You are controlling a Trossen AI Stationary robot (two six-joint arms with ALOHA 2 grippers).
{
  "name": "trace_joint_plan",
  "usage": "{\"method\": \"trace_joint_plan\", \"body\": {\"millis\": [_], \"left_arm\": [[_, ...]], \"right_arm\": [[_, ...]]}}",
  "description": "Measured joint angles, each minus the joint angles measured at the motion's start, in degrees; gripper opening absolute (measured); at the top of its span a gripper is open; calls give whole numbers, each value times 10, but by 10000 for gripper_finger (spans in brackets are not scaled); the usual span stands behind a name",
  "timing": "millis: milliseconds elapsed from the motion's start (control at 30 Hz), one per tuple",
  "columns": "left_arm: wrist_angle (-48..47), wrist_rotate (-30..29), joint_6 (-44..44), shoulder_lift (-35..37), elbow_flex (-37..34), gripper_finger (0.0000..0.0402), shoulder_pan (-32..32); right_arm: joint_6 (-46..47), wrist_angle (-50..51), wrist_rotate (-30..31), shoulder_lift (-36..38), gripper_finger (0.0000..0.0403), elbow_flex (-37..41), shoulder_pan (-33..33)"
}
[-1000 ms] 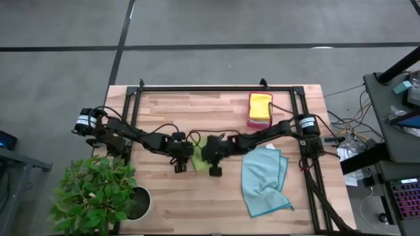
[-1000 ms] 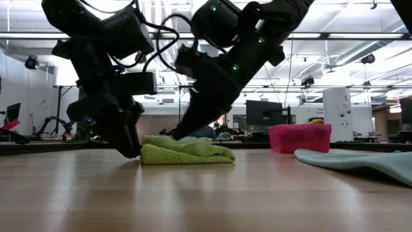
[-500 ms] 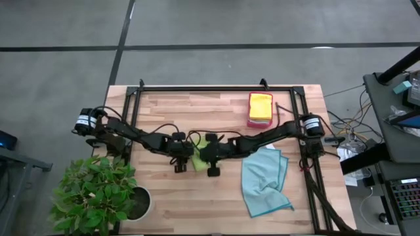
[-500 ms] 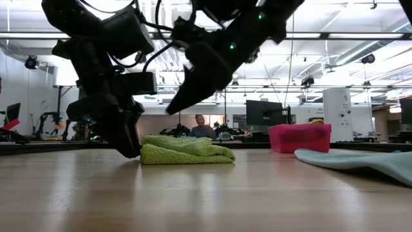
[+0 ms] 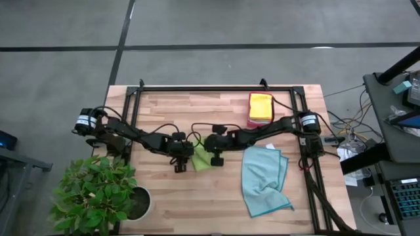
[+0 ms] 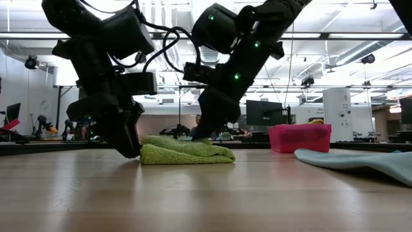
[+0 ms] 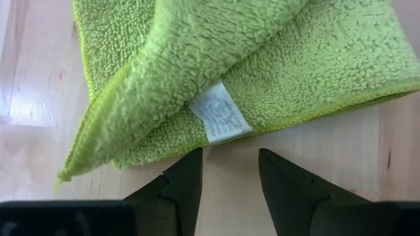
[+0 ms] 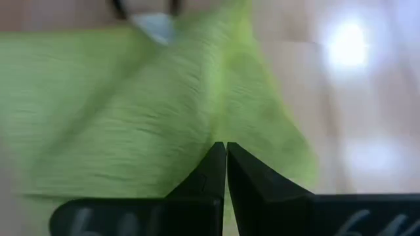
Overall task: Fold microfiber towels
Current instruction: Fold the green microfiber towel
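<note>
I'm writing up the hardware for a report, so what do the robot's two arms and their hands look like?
Both arms are dark, nearly black, jointed segments with loose black cables looping along them. Each shoulder base carries a white-banded cylinder. The right arm shows small green indicator lights. The left hand ends in two matte black, wedge-shaped fingers; the right hand has the same flat black fingers.

Robotics laboratory or workshop: open hall with exposed ceiling trusses (image 6: 335,35), monitors (image 6: 264,111) on desks behind the worktop (image 6: 206,193), and concrete floor (image 5: 210,26).
</note>
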State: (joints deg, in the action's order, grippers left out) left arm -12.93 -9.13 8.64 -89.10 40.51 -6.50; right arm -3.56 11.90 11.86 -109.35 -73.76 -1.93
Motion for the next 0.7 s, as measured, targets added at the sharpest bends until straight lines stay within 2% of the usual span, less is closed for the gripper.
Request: {"method": "trace_joint_plan", "body": {"millis": [133,300,367,700], "left_arm": [[-1,0,0,0,0,135,0],[1,-1,0,0,0,135,0],[3,-1,0,0,0,135,0],[-1,-2,0,0,0,134,0]], "right_arm": [[14,-32,-93,-18,9,0,-4],[40,-157,-183,-39,9,0,-24],[40,-190,-188,-41,9,-1,-31],[34,-200,-178,-21,9,-5,-30]]}}
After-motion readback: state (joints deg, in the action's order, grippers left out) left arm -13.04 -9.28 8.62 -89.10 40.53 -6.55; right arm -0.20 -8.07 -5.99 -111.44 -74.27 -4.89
